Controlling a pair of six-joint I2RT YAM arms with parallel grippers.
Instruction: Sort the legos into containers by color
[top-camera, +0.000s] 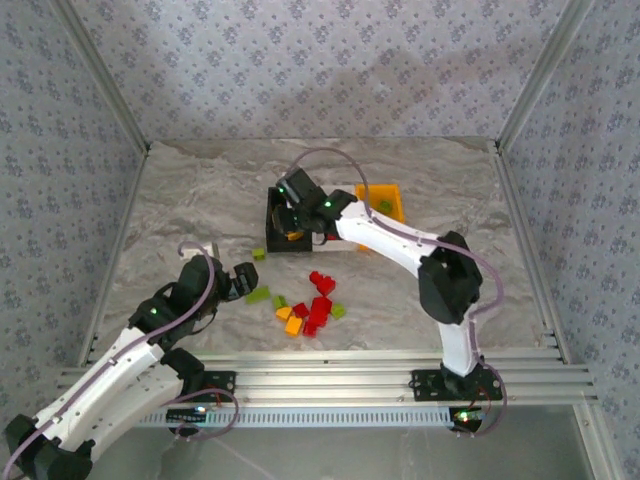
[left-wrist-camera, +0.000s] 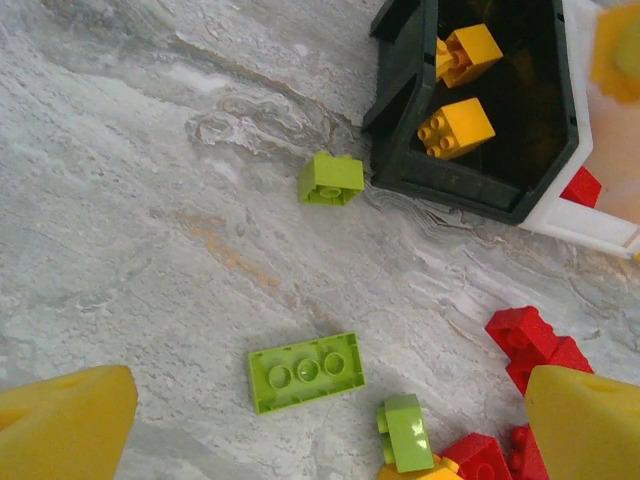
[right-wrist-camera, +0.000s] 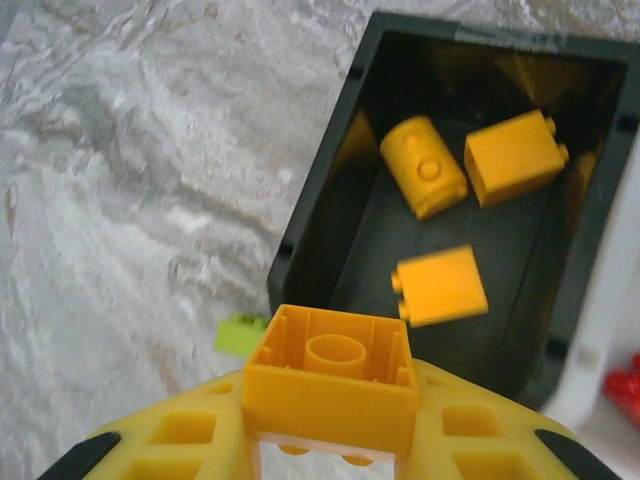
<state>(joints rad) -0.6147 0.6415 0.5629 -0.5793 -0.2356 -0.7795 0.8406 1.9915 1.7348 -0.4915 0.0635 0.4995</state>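
**Stock on the desk, left to right: legos, three bins, two grippers**

- Desk (top-camera: 200, 190): one, marbled grey.
- Left gripper (left-wrist-camera: 320, 425): one, jaws spread wide and empty. It hangs over the loose legos at the left of the pile.
- Green legos (left-wrist-camera: 305, 371), loose on the desk: four in the top view. One is a long piece, hollow underside up, showing three tubes. One small piece lies just beside the black bin's near corner.
- Red legos (top-camera: 320, 300): one heap mid-desk, pieces touching. At least four can be counted from the left wrist; the full number cannot be told.
- Loose yellow and orange legos (top-camera: 291, 321): two, at the heap's left edge.
- Black bin (right-wrist-camera: 320, 220): one, leftmost of the row. It holds three yellow-orange legos (right-wrist-camera: 515, 155).
- Right gripper (right-wrist-camera: 328, 452): one, clamped on a single yellow-orange lego (right-wrist-camera: 330, 375). The piece has its hollow underside up and is held above the black bin's near rim.
- White bin (left-wrist-camera: 600, 225): one, joined to the black bin. It holds at least one red piece.
- Orange bin (top-camera: 392, 192): one, rightmost. It holds at least one green piece.
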